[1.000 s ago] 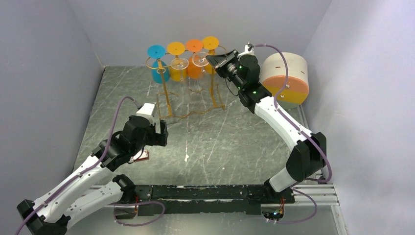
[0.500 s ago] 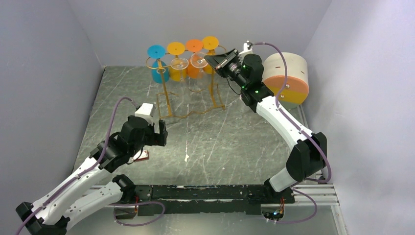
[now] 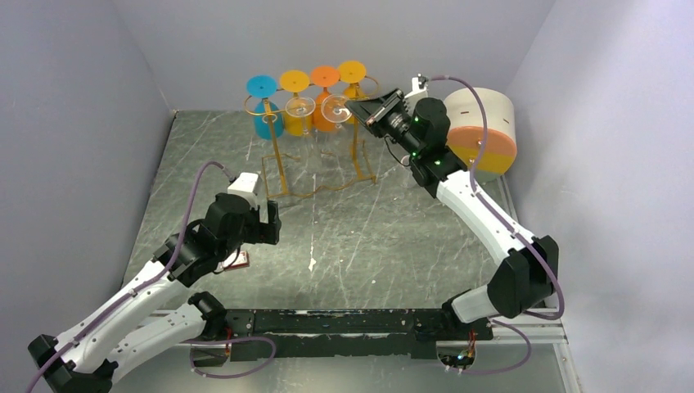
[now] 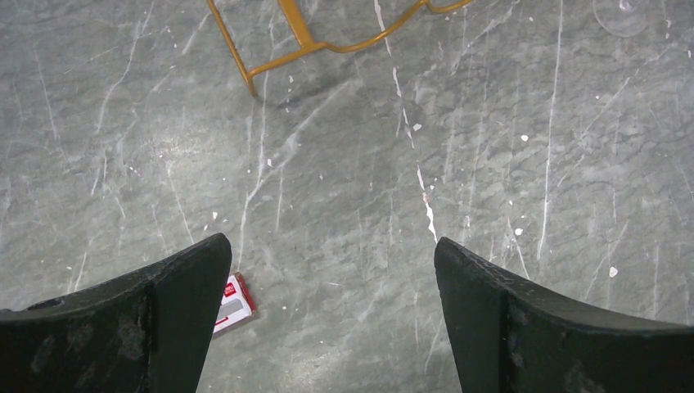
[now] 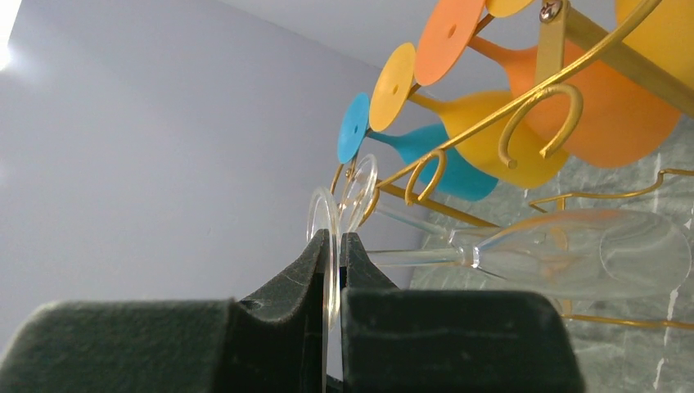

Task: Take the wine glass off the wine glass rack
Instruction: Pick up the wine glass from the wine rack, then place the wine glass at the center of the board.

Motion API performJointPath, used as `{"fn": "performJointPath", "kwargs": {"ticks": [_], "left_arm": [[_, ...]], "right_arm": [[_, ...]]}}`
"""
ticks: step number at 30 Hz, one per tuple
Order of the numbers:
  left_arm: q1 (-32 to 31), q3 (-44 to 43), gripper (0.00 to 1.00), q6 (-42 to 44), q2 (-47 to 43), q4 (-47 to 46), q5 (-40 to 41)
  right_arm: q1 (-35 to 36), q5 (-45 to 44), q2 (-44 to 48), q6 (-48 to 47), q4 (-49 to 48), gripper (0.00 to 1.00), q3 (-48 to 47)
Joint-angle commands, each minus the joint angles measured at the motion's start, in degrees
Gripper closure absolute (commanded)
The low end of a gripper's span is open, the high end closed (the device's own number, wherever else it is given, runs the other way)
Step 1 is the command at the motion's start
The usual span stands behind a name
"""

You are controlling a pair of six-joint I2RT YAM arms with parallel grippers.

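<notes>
Gold wire wine glass rack is found at 12 o'clock on the grey marbled surface, upright on its rectangular base. Four coloured glasses are hung upside down along its far side: blue, yellow, orange and a second yellow.

Two clear glasses are seen on the near side. The foot of the clear wine glass at the 3 o'clock end is pinched edge-on by the right hand, which is closed on it. From the right wrist the thin disc is seen clamped between the black fingers, level with the curled hooks. Whether the foot bears on the wire cannot be told. The other clear glass is hung just beside it, toward 9 o'clock.

Left hand is held low at 8 o'clock, well apart from the rack, jaws spread wide and nothing between them. A small red-and-white box is noted on the surface beside its left finger.

A white drum with orange and yellow bands is set at 2 o'clock.
</notes>
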State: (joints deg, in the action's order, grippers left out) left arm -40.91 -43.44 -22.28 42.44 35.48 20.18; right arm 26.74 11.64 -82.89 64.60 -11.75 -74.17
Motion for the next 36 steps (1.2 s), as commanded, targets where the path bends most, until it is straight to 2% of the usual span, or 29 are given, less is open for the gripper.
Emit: {"fn": "performJointPath", "kwargs": {"ticks": [1,4,7,10,16,19,22,25,28,30,34,36], "left_arm": [[0.46,-1.40,0.02,0.66,-0.42,-0.28,-1.09],[0.47,-2.24,0.02,0.01,-0.99,0.44,-0.82],[0.43,-2.34,0.02,-1.45,-3.97,1.06,0.57],[0.45,-0.47,0.02,-1.33,-7.93,-1.16,0.74],[0.43,-0.09,0.02,-3.38,-12.85,0.30,4.78],[0.45,0.62,0.02,-3.32,-14.91,-0.29,5.20],[0.42,2.61,0.02,-0.69,-16.86,-3.67,0.87],[0.44,2.33,0.02,0.65,-16.66,-5.45,-5.33],[0.42,0.86,0.02,-5.64,-15.67,-5.32,-5.24],[0.41,1.08,0.02,-7.35,-15.64,-8.18,-9.72],[0.45,4.33,0.02,-14.67,-16.07,-15.09,-18.01],[0.45,6.49,0.02,-18.37,-16.55,-19.38,-21.99]], "right_arm": [[0.06,1.03,3.52,-1.19,-0.68,1.00,1.73],[0.06,1.44,6.21,-0.28,-2.68,1.00,5.62],[0.06,6.01,8.54,3.43,-9.15,1.00,10.06],[0.88,5.96,10.87,2.06,-7.38,1.00,11.92],[1.21,6.75,16.19,0.63,-11.59,1.00,20.86],[3.76,9.87,17.42,-1.22,-14.63,1.00,25.07],[6.62,14.02,18.18,-3.82,-17.56,1.00,29.29],[9.59,13.53,18.00,-9.76,-14.42,1.00,31.89],[10.13,13.34,16.41,-13.43,-9.24,1.00,31.81],[10.23,15.08,15.99,-14.55,-9.08,1.00,32.23],[10.76,19.35,15.89,-13.77,-14.90,1.00,34.23],[11.11,19.72,15.41,-14.80,-13.56,1.00,33.79]]}}
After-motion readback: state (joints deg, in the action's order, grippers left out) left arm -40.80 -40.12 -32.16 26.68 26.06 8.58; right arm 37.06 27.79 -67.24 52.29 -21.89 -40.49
